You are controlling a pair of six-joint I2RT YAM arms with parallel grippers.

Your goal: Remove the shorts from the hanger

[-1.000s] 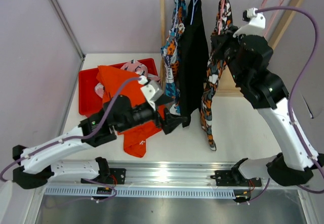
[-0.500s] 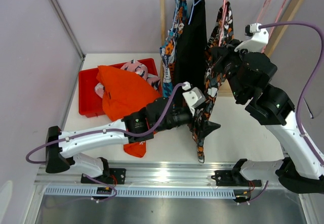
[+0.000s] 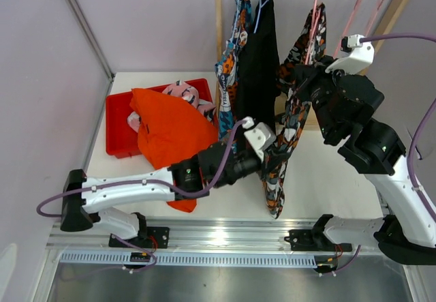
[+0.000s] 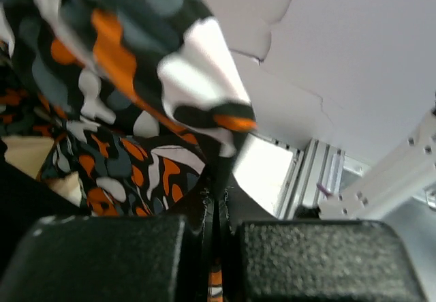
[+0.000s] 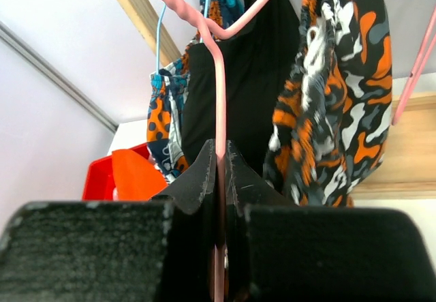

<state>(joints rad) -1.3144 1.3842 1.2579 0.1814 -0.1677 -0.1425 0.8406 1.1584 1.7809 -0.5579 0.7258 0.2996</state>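
Note:
The orange-black-white blotched shorts (image 3: 294, 121) hang from a pink hanger (image 3: 314, 26) that is off the rail. My right gripper (image 3: 310, 70) is shut on that hanger's wire (image 5: 219, 77), with the blotched shorts (image 5: 340, 77) just to its right. My left gripper (image 3: 268, 153) is shut on a lower fold of the blotched shorts (image 4: 102, 77); fabric shows pinched between its jaws (image 4: 218, 203). Black shorts (image 3: 259, 63) and blue printed shorts (image 3: 231, 56) hang on the rack. Orange shorts (image 3: 174, 128) and pink printed shorts (image 3: 180, 91) lie at the red tray.
A red tray (image 3: 116, 121) sits at the table's back left. The wooden rack (image 3: 219, 16) stands at the back, with empty pink hangers (image 3: 354, 16) at its right end. An aluminium rail (image 3: 225, 237) runs along the near edge.
My left arm swung right from the orange shorts to the blotched shorts and its jaws closed on the fabric. My right arm carried the hanger slightly to the right.

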